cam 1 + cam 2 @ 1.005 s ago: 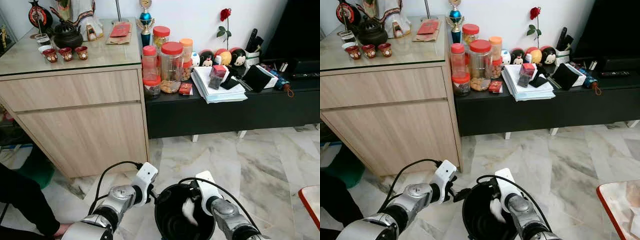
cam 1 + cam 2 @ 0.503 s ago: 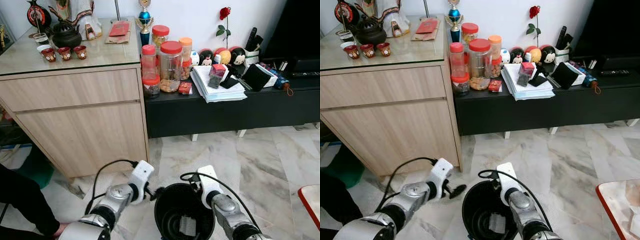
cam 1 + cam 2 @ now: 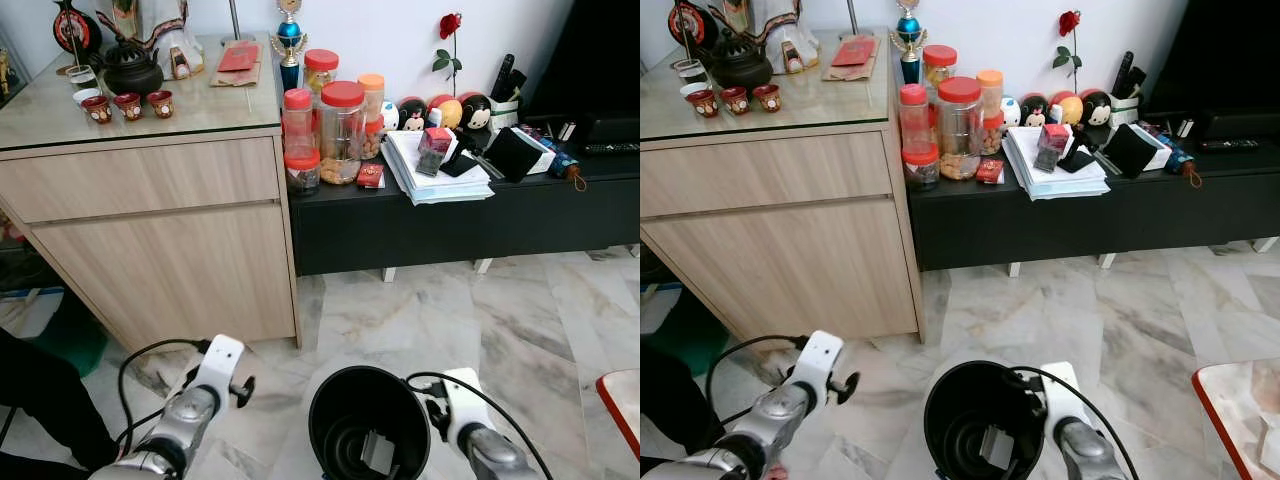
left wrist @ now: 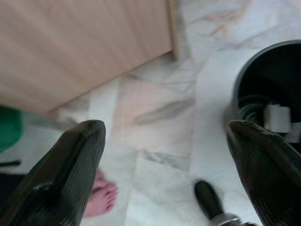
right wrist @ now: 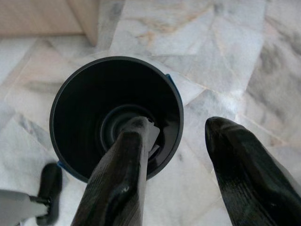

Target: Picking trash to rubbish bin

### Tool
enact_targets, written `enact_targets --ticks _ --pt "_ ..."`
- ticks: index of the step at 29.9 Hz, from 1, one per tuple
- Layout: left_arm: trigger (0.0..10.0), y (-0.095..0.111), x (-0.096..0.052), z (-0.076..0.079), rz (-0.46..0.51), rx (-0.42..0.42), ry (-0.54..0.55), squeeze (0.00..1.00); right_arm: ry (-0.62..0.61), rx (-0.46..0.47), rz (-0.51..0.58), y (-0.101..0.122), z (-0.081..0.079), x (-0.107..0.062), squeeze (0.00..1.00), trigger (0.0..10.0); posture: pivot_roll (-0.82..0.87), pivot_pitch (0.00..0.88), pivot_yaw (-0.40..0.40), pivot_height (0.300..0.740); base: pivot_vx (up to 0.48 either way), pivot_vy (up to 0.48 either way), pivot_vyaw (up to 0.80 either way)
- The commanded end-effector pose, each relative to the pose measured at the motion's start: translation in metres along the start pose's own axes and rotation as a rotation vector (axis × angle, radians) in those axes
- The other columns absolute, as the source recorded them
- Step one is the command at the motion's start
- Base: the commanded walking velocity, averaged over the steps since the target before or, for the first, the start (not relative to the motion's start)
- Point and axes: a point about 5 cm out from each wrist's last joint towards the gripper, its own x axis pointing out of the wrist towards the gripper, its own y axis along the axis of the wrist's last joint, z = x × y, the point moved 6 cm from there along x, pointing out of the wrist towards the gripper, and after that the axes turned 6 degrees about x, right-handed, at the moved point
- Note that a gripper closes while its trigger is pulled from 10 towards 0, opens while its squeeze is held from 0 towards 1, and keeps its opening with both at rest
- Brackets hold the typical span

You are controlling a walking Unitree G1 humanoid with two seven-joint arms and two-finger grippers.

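Observation:
The black round rubbish bin (image 3: 340, 405) stands on the marble floor just before me. A pale crumpled piece of trash (image 3: 378, 452) lies at its bottom, also seen as trash (image 5: 153, 134) in the right wrist view. My right gripper (image 5: 178, 123) hangs open above the bin's right rim with nothing between its fingers. My left gripper (image 4: 164, 127) is open and empty over bare floor to the left of the bin (image 4: 268, 94). In the left eye view the left gripper (image 3: 243, 388) sits well apart from the bin.
A wooden cabinet (image 3: 160, 230) stands behind on the left, with a low black bench (image 3: 450, 225) carrying jars and papers to its right. A person's dark trouser leg and bare foot (image 4: 101, 195) are at my left. A red-edged table corner (image 3: 620, 400) is at the right.
The white trash left my right gripper and dropped into the bin. Both arms then drew away from the bin, the left one leftward, the right one back and to the right.

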Motion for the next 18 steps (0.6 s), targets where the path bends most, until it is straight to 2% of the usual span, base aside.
enact_targets --ticks 1,4,8,10,11,13,18 --pt "10.0 -0.018 -0.004 -0.004 -0.052 -0.016 0.035 0.00 -0.014 0.087 -0.019 -0.010 0.005 -0.003 0.00 10.0 0.09 0.015 -0.002 0.740 0.000 0.000 0.00" --pt "10.0 -0.033 -0.008 -0.006 -0.095 -0.037 0.061 0.00 -0.009 0.086 -0.042 -0.022 0.006 -0.005 0.00 10.0 0.09 0.010 -0.003 0.740 0.000 0.000 0.00" --pt "10.0 -0.044 -0.012 -0.010 -0.123 -0.062 0.085 0.00 -0.047 0.173 0.010 -0.017 0.015 -0.007 0.00 10.0 0.09 0.000 -0.003 0.740 0.000 0.000 0.00" --pt "10.0 -0.045 -0.012 -0.010 -0.124 -0.063 0.087 0.00 -0.048 0.179 0.014 -0.017 0.015 -0.007 0.00 10.0 0.09 0.000 -0.003 0.740 0.000 0.000 0.00" --pt "10.0 -0.045 -0.012 -0.010 -0.124 -0.063 0.088 0.00 -0.048 0.180 0.014 -0.017 0.015 -0.007 0.00 10.0 0.09 0.000 -0.003 0.740 0.000 0.000 0.00" --pt "10.0 -0.051 -0.014 -0.007 -0.142 -0.065 0.083 0.00 -0.050 0.124 0.031 -0.014 0.016 -0.008 0.00 10.0 0.08 0.000 -0.001 0.740 0.000 0.000 0.00" --pt "10.0 -0.051 -0.014 -0.006 -0.145 -0.067 0.086 0.00 -0.039 0.125 0.017 -0.021 0.009 -0.008 0.00 10.0 0.08 0.000 0.000 0.740 0.000 0.000 0.00"
